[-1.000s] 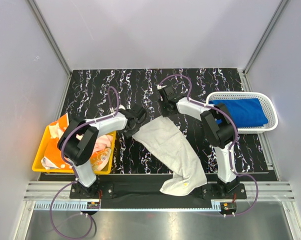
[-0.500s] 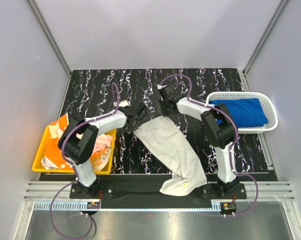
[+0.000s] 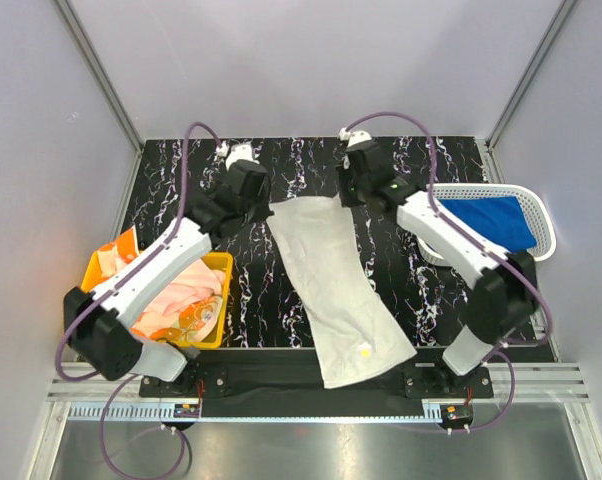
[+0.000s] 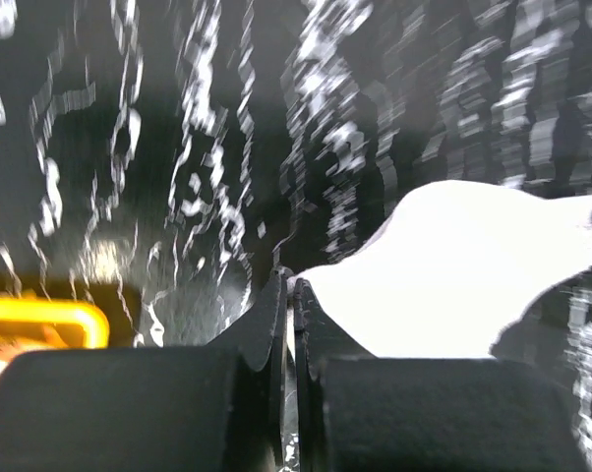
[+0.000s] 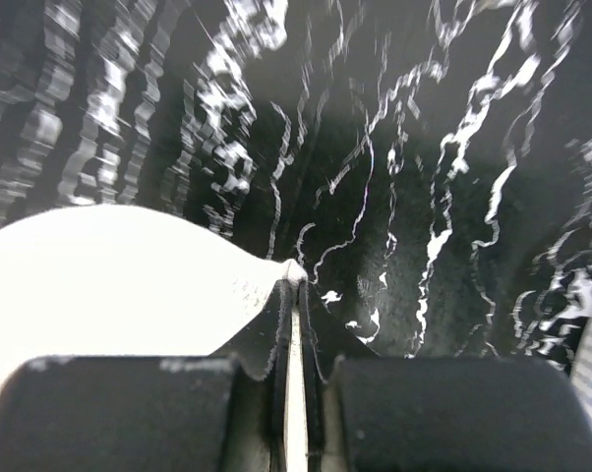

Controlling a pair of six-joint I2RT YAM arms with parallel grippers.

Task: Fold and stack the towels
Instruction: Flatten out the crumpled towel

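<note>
An off-white towel (image 3: 329,280) hangs from its raised far corners over the black marbled table, down toward the near edge. My left gripper (image 3: 262,205) is shut on its far left corner (image 4: 301,283). My right gripper (image 3: 347,198) is shut on its far right corner (image 5: 294,271). The towel shows bright white in both wrist views (image 4: 463,275) (image 5: 119,285). A royal blue towel (image 3: 481,224) lies folded in the white basket at the right. Pink and orange-and-white towels (image 3: 176,300) lie crumpled in the yellow bin at the left.
The yellow bin (image 3: 221,266) stands at the left edge of the table; its rim shows in the left wrist view (image 4: 40,313). The white perforated basket (image 3: 541,215) stands at the right edge. Grey walls close in the back and both sides.
Both grippers have moved well up with the towel's corners. The towel, bunched and slanted before, is now pulled out flat and long.
</note>
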